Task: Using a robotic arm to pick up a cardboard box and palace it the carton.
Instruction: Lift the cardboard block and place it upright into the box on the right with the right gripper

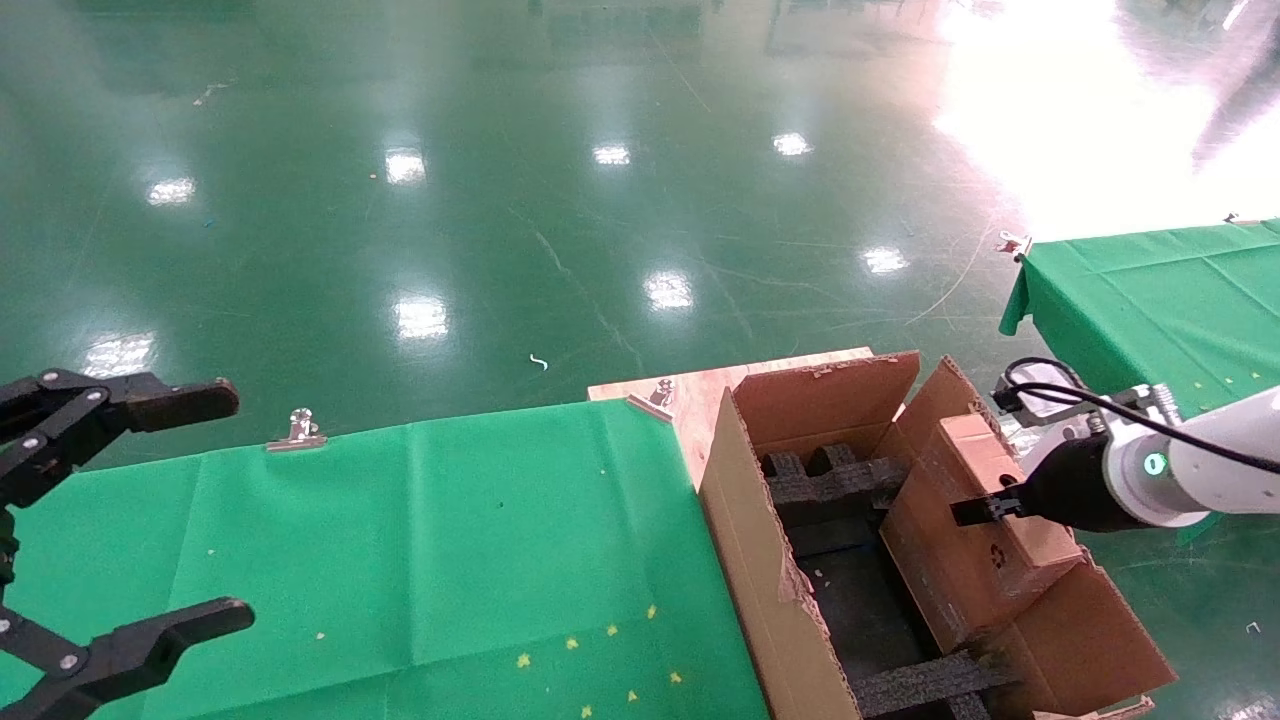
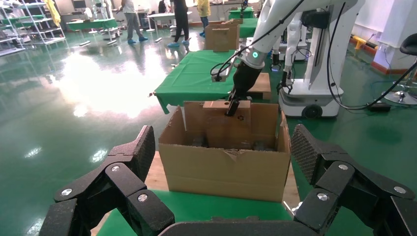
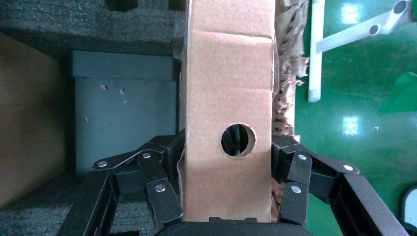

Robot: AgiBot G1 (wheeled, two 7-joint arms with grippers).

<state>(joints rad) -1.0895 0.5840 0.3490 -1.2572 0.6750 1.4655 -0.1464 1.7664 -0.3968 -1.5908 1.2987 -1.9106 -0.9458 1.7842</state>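
The robotic arm [image 1: 1200, 455], my right one, reaches over the carton [image 1: 760, 560] from the right. Its gripper [image 1: 985, 510] is shut on the cardboard box [image 1: 975, 530], which stands on edge, tilted, against the carton's right flap with its lower part inside. In the right wrist view the fingers [image 3: 162, 169] clamp both faces of the box [image 3: 226, 88] below its round hole. Black foam inserts [image 1: 830, 480] line the carton's inside. My left gripper [image 1: 215, 510] hangs open and empty over the table's left end. The left wrist view shows the carton [image 2: 226, 172] and box [image 2: 221, 125].
The carton stands on a wooden board [image 1: 690, 395] at the right end of a green-clothed table [image 1: 450, 540] held by metal clips [image 1: 300, 430]. A second green table [image 1: 1150, 290] is at the back right. A white robot base [image 2: 314, 93] stands beyond the carton.
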